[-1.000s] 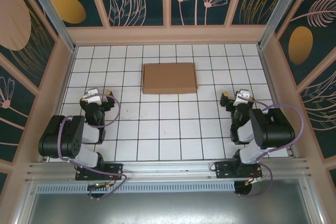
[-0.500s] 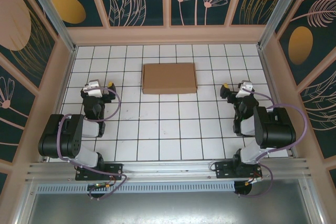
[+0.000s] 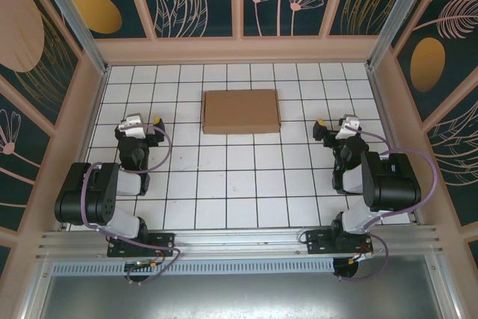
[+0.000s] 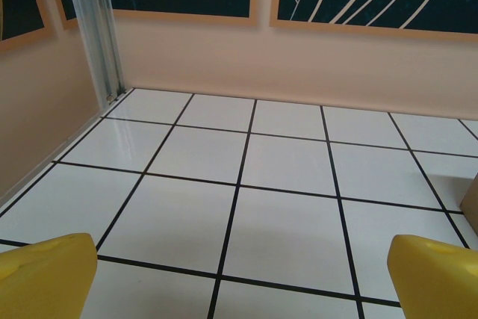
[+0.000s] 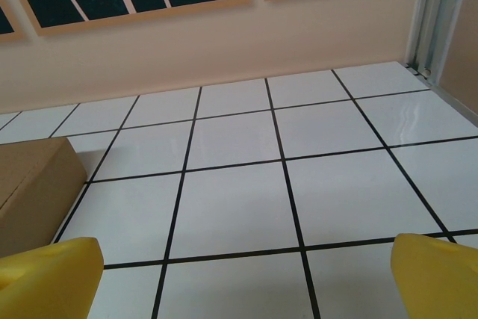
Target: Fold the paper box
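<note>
The paper box (image 3: 240, 111) lies closed on the white tiled floor, in the far middle of the top view. Its brown side (image 5: 33, 184) also sits at the left of the right wrist view. My left gripper (image 3: 140, 120) hovers left of and nearer than the box, apart from it. It is open, its yellow fingertips (image 4: 45, 274) wide with only tiles between them. My right gripper (image 3: 337, 122) hovers to the right of the box, also apart from it. It is open too, bare floor between its yellow fingertips (image 5: 48, 278).
Peach walls (image 3: 239, 50) with dark leaf-pattern panels close in the tiled floor on three sides. Metal posts (image 4: 97, 35) stand in the far corners. An aluminium rail (image 3: 239, 240) carries both arm bases along the near edge.
Over the last second both grippers moved a little farther from the bases, toward the box's row. In the last half second nothing visibly moved. The box stayed put.
</note>
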